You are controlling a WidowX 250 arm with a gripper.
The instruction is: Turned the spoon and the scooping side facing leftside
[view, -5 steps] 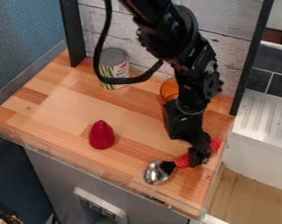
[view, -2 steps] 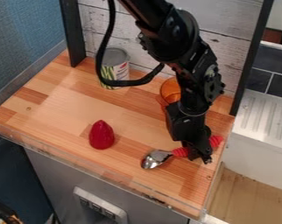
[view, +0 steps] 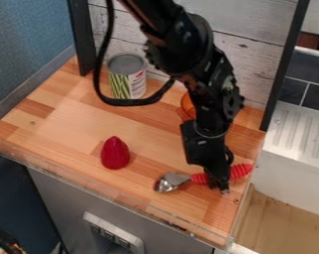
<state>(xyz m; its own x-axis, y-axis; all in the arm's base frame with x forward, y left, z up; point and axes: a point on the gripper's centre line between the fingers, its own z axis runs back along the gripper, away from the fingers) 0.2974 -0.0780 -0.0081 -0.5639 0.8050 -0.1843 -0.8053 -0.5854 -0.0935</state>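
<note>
Spoon [view: 167,182] turned slightly, gripper [view: 222,188] at handle [view: 240,171]

Is a worktop [view: 76,119] of striped, light-brown wood. Carries an upright can [view: 128,83] toward the back, an orange see-through cup [view: 186,106] to the can's right, a red pointed thing [view: 114,155] nearer the front, and, front right, a red-handled spoon [view: 167,182], bowl leftward.
</note>
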